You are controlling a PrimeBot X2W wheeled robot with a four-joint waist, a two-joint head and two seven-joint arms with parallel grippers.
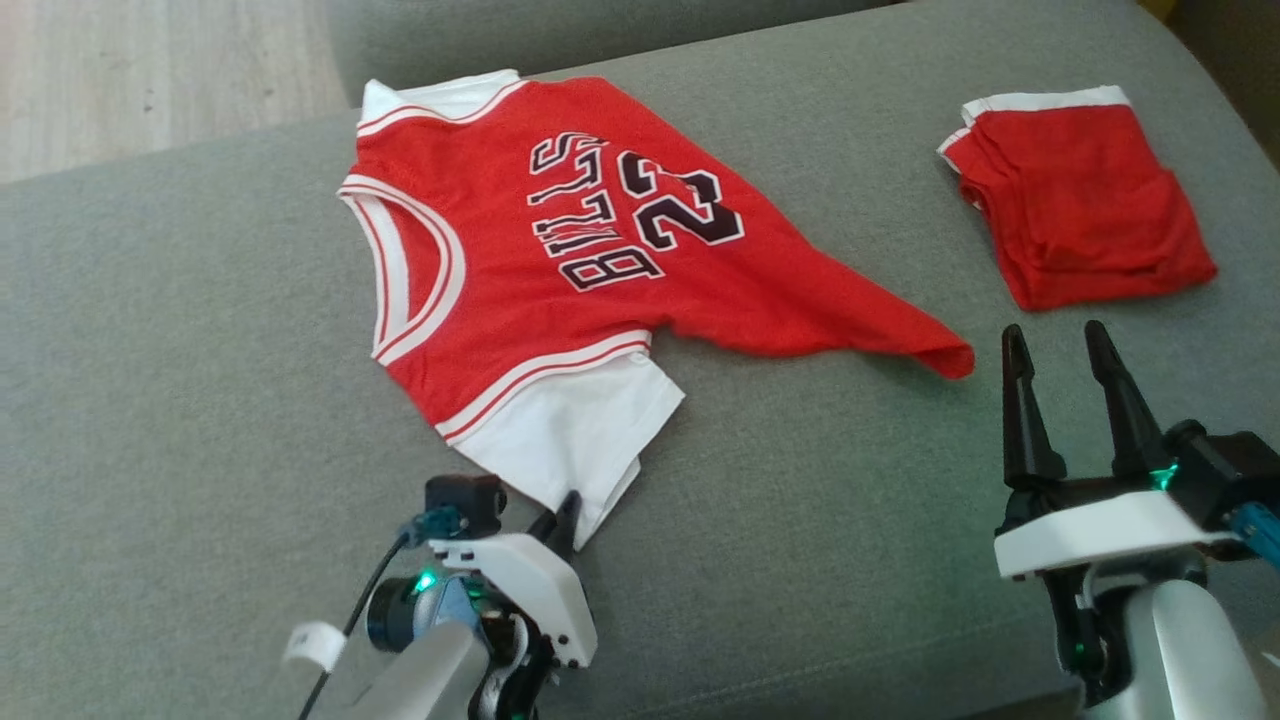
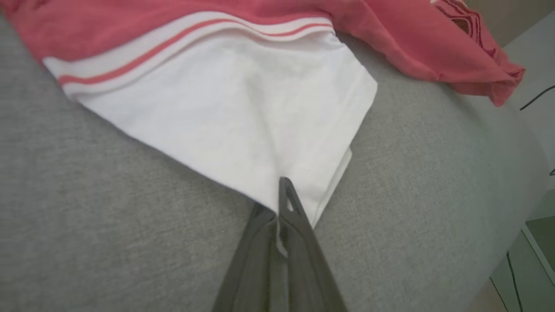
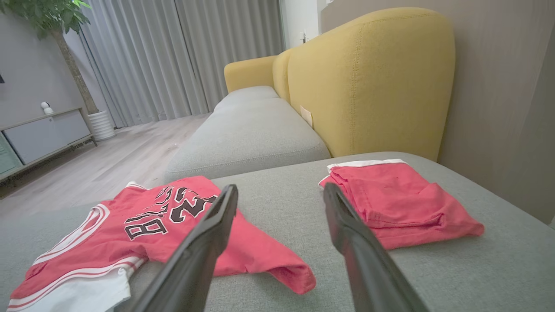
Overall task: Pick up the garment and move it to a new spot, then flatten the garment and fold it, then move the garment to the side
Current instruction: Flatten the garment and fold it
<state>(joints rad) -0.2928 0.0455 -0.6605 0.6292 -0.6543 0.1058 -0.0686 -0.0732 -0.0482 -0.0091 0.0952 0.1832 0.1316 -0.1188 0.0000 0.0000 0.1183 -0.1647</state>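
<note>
Red BULLS 23 jersey [image 1: 560, 240] is lying on the grey sofa cushion [image 1: 200, 350], print side up. The neck hole is toward the robot's left and the hem is bunched into a crumpled point toward the right. The lettering is creased enough that the U is kinda hard to read.

Left gripper [image 1: 565, 518] is pinched tight on the near corner of the white sleeve [image 1: 575, 435]. In the left wrist view you can see a sliver of white cloth squeezed between the two fingers [image 2: 299, 216], though that view cuts off most of the jersey. From the head view both dark fingertips poke out past its white housing.

The other white sleeve, at the far edge, is mostly tucked under the red.

Right gripper [image 1: 1055, 338] hovers spread wide with nothing in it, near the folded red shorts [image 1: 1080, 200] and just beside the jersey's pointed hem.
</note>
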